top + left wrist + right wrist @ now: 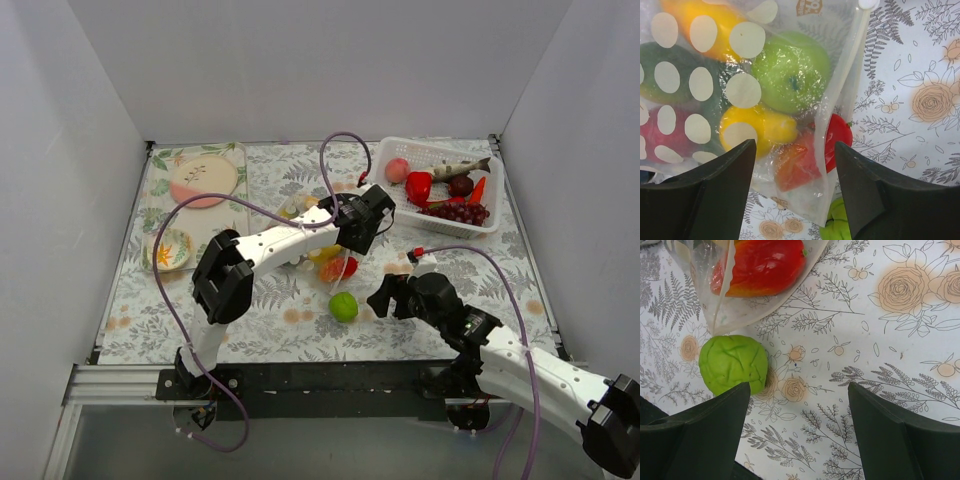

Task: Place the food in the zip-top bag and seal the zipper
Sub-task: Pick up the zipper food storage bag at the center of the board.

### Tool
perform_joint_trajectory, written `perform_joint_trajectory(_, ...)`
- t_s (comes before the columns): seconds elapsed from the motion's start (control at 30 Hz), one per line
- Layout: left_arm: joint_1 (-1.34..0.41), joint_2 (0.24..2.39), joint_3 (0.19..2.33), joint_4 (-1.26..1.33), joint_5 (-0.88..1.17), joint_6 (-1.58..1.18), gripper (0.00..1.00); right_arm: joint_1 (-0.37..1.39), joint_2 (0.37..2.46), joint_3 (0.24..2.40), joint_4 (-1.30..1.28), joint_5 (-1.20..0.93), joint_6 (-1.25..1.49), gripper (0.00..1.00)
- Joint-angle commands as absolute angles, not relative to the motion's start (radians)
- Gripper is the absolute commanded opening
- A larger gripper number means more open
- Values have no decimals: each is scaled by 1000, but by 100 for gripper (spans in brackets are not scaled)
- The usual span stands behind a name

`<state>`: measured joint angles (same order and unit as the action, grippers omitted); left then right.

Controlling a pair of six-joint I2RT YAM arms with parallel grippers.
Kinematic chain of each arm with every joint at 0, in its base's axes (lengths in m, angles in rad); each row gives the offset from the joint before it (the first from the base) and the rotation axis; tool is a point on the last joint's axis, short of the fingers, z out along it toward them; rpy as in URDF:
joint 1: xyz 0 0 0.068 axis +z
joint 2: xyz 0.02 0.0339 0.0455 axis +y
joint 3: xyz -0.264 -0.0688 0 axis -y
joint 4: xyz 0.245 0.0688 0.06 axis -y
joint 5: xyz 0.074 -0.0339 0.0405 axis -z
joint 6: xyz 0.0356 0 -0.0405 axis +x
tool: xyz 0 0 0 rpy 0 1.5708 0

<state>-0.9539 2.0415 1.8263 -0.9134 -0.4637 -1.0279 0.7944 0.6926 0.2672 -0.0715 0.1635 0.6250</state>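
Observation:
The clear polka-dot zip-top bag (pixel 740 90) lies on the floral table cloth and holds a green apple (pixel 790 70), a yellow fruit (pixel 765 125), an orange piece and other food. Its zipper (pixel 852 60) runs down the bag's right edge. A red-and-yellow mango (pixel 839 135) lies at the bag mouth, partly past the strip; it also shows in the right wrist view (pixel 765 265). A loose green toy cabbage (pixel 732 362) sits just outside the bag (pixel 343 306). My left gripper (pixel 795 172) is open, hovering over the bag's corner (pixel 358 222). My right gripper (pixel 797 412) is open and empty beside the cabbage (pixel 385 297).
A white slotted basket (pixel 388 150) at the back right holds more toy food, such as a peach, a red pepper, a fish and grapes. Two plates (pixel 203 180) lie on a tray at the back left. White walls close in the table on three sides.

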Motion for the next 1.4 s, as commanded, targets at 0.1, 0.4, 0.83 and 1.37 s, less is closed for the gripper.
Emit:
perform_joint_trajectory(0.1,-966,2062,1853,-933,-522,-1026,58,811,660,258,-12,196,617,87)
perform_joint_trajectory(0.4,-985,2089,1864,-934,-550,-1022,62,815,652,249,-9,198,615,87)
perform_joint_trajectory(0.83,-976,2056,1931,-905,-517,-1005,0,905,718,262,92,190,463,88)
perform_joint_trajectory(1.37,-885,2000,1937,-893,-341,-1005,0,1066,1040,406,196,222,268,95)
